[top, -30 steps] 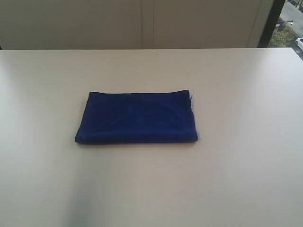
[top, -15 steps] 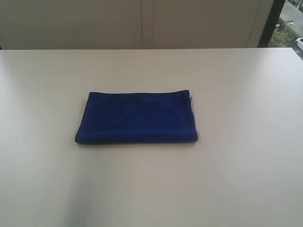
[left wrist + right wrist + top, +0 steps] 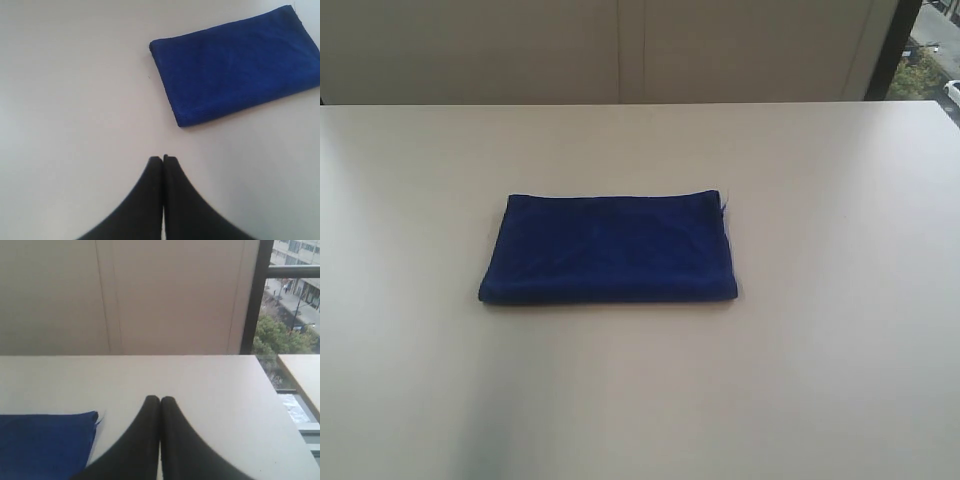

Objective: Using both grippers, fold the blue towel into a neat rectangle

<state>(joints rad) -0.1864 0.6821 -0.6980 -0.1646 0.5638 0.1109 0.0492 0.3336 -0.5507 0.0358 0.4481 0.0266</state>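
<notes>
The blue towel (image 3: 608, 248) lies flat on the table as a folded rectangle, with a small white tag at its far right corner. Neither arm shows in the exterior view. In the left wrist view my left gripper (image 3: 163, 157) is shut and empty, hanging over bare table well short of the blue towel (image 3: 237, 65). In the right wrist view my right gripper (image 3: 160, 399) is also shut and empty, beside the corner of the blue towel (image 3: 45, 442) and apart from it.
The pale table (image 3: 840, 350) ends at its far edge against a beige wall (image 3: 620, 50). A dark window frame (image 3: 252, 295) stands at the far right, and a second tabletop (image 3: 302, 377) lies beyond a gap on that side.
</notes>
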